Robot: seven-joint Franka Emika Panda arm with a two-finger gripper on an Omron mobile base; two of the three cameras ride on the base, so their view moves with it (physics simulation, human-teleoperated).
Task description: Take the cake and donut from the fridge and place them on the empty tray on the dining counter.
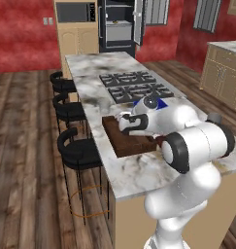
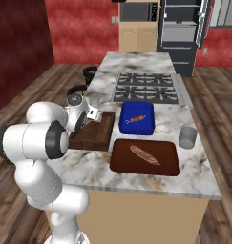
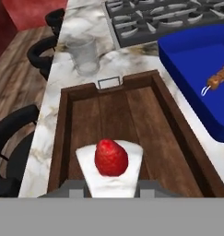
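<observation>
One dining counter (image 2: 151, 181) carries one tray (image 3: 62, 133), one blue dish (image 3: 196, 64) just beside it and one glass (image 3: 83, 55) past its far rim. Our gripper (image 3: 111, 186) is clamped on one cake (image 3: 111, 168) over the tray's near end.

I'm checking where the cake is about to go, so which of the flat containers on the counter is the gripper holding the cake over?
The dark brown wooden tray with the raised rim, beside the blue dish. The gripper holds the cake above its bare boards.

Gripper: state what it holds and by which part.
The gripper is shut on the cake, gripping the slice's two slanted sides, above the tray.
</observation>
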